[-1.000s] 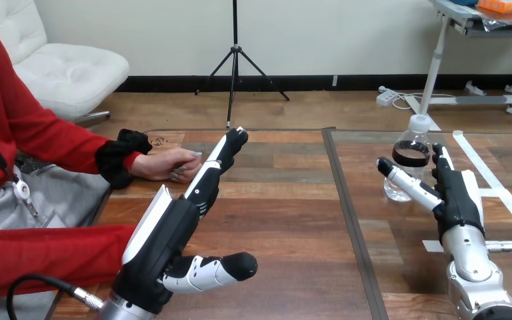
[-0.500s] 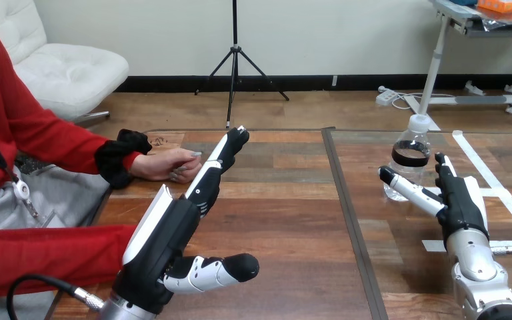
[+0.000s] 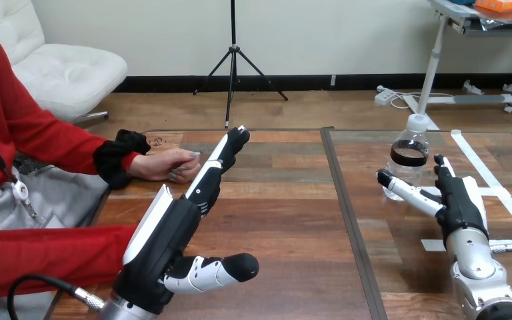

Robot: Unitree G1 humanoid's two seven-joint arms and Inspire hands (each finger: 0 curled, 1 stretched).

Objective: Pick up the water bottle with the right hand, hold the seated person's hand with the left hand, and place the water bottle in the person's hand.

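The bottle (image 3: 410,157) stood upright just beyond the right hand (image 3: 459,200); this hand and the left hand (image 3: 167,233) had straight, released fingers. A closing thumb could knock the bottle over.

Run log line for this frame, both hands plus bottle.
left hand: open, fingers straight, beside person's hand, contact unclear | right hand: open, beside water bottle, not grasping | bottle: upright on table
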